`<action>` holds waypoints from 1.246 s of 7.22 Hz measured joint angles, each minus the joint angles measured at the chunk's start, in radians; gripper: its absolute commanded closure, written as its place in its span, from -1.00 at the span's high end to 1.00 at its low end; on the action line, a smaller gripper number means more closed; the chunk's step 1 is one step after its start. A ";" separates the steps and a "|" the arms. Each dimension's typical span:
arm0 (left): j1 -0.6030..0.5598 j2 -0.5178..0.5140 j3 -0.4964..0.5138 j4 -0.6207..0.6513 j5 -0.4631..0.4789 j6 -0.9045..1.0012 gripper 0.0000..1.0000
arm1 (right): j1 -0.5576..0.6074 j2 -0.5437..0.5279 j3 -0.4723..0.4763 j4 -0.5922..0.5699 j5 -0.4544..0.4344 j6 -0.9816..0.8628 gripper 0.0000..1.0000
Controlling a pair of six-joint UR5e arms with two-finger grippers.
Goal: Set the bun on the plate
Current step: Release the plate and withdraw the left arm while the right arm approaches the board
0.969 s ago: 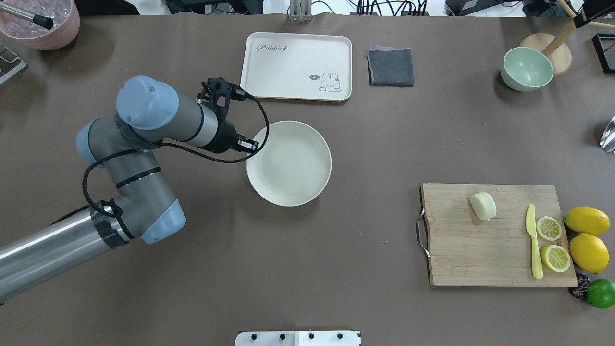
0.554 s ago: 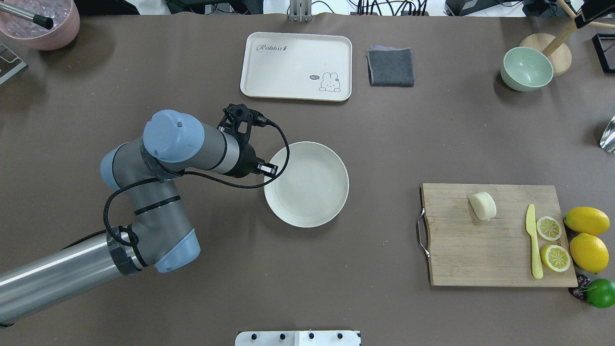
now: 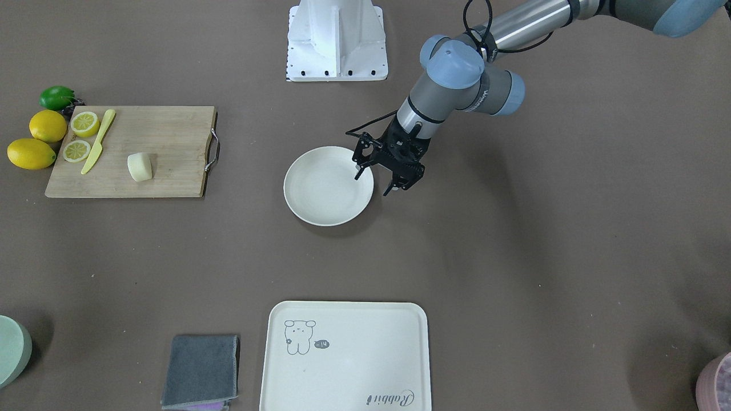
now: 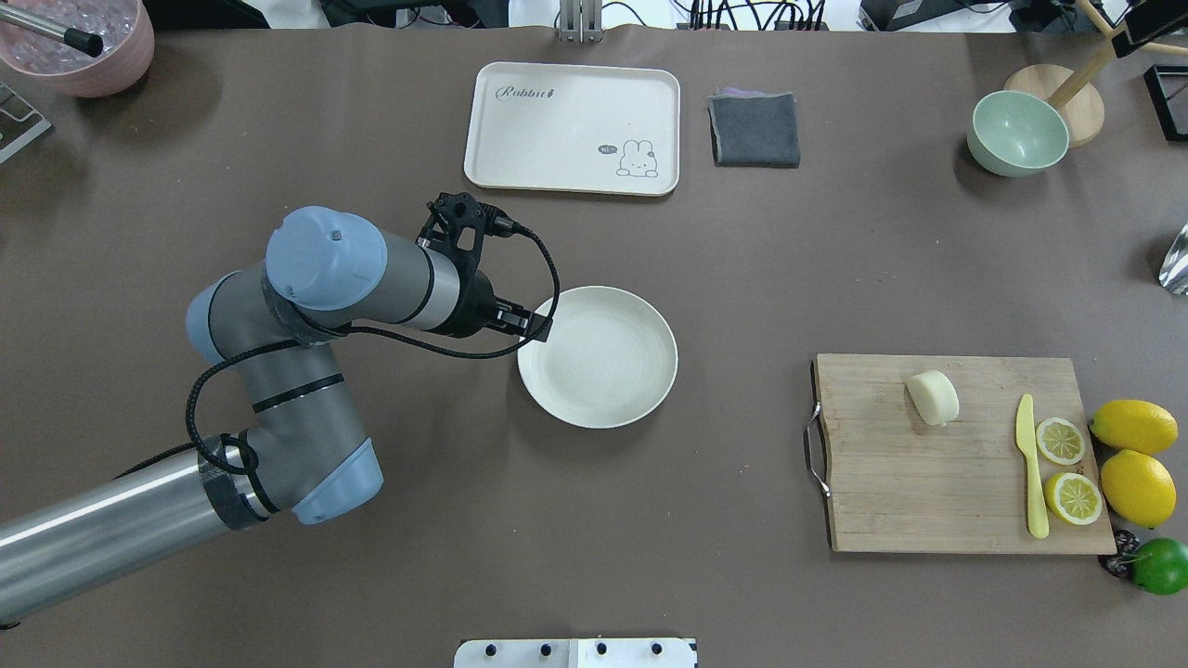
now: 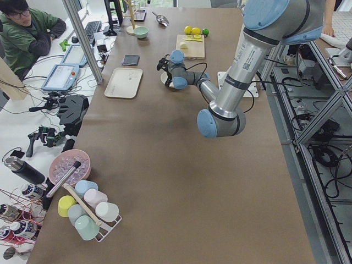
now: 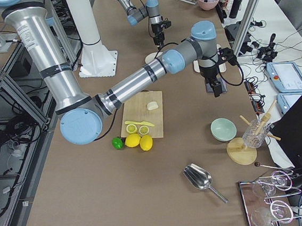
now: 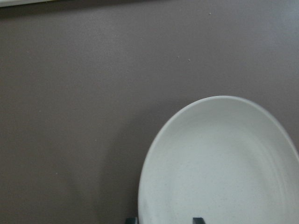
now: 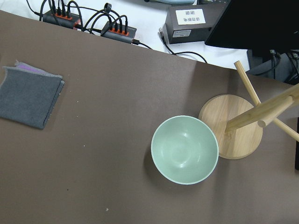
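Left arm stretched along the brown table [image 5: 165, 181]

The near, large left arm [image 5: 223, 113] drops in from the upper right, bends at a blue elbow mid-frame and runs to the small, dark left gripper [image 5: 161, 64] at the plate [image 5: 164, 82], just right of the cream tray [image 5: 124, 82]. Farther up the frame the bun [image 5: 183, 45] lies on the cutting board [image 5: 191, 49]. A person in green [image 5: 27, 33] sits at upper left, and a cup rack [image 5: 88, 212] stands at lower left.

Plate [image 4: 599, 357] at the table [image 4: 742, 278] centre — bun [image 4: 932, 397] on the cutting board [image 4: 882, 501] near the right edge, tray [image 4: 520, 130] at the far edge.
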 measured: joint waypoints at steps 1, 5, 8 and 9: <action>-0.051 0.014 -0.024 0.005 -0.011 -0.001 0.96 | -0.006 0.004 -0.003 -0.003 0.003 0.001 1.00; -0.403 0.153 -0.054 0.012 -0.353 0.059 0.96 | -0.076 0.010 0.005 -0.002 0.012 0.088 1.00; -0.651 0.272 0.025 0.026 -0.528 0.325 0.96 | -0.216 -0.009 0.070 0.002 0.017 0.146 1.00; -0.693 0.287 0.058 0.028 -0.539 0.415 0.96 | -0.242 -0.043 0.094 0.001 0.027 0.146 1.00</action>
